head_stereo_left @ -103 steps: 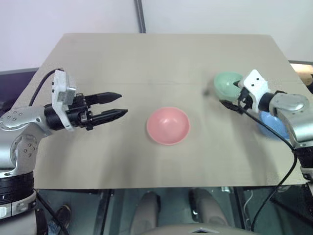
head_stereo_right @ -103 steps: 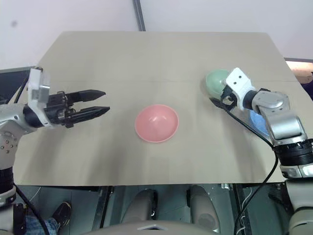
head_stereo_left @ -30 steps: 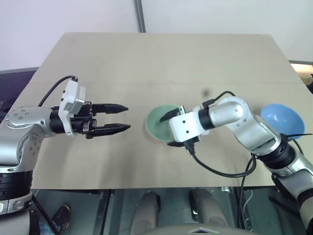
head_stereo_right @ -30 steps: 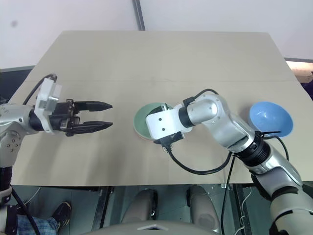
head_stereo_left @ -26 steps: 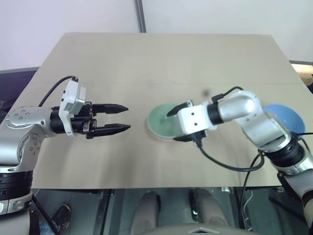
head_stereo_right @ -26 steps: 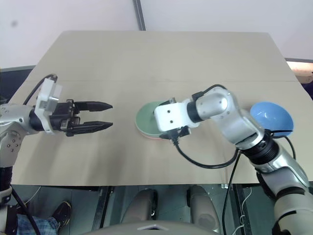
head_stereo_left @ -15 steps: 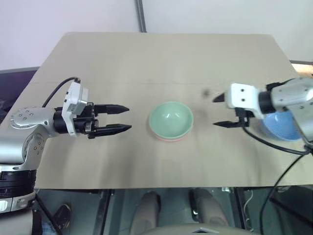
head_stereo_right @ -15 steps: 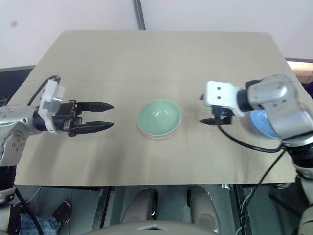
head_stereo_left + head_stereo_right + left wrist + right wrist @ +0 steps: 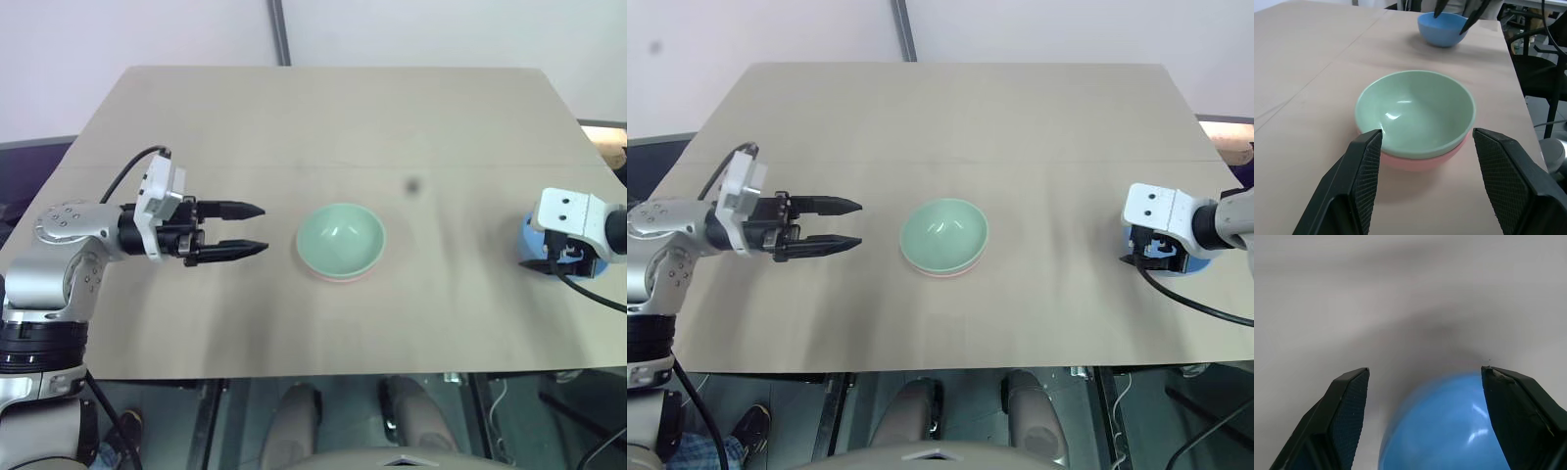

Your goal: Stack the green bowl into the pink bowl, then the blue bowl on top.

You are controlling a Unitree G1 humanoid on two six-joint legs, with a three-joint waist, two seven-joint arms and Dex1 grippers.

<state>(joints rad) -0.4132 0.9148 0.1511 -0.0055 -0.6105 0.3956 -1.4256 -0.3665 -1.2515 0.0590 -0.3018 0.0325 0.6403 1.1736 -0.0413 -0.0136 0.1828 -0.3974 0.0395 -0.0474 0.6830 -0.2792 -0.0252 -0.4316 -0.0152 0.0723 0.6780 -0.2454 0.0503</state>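
1. The blue bowl point(image 9: 1449, 426) sits at the worktop's point(image 9: 323, 108) 3 o'clock edge, directly beneath the right gripper point(image 9: 1425, 377), whose jaws stand apart, straddling its rim.
2. The green bowl point(image 9: 341, 238) is nested in the pink bowl point(image 9: 1415, 159) at centre; the left gripper point(image 9: 257, 227), jaws apart and empty, points at them from 9 o'clock.
3. No labels or writing are legible.

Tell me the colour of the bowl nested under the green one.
Salmon pink; the pink bowl peeks out beneath the green bowl, clearest in the left wrist view.
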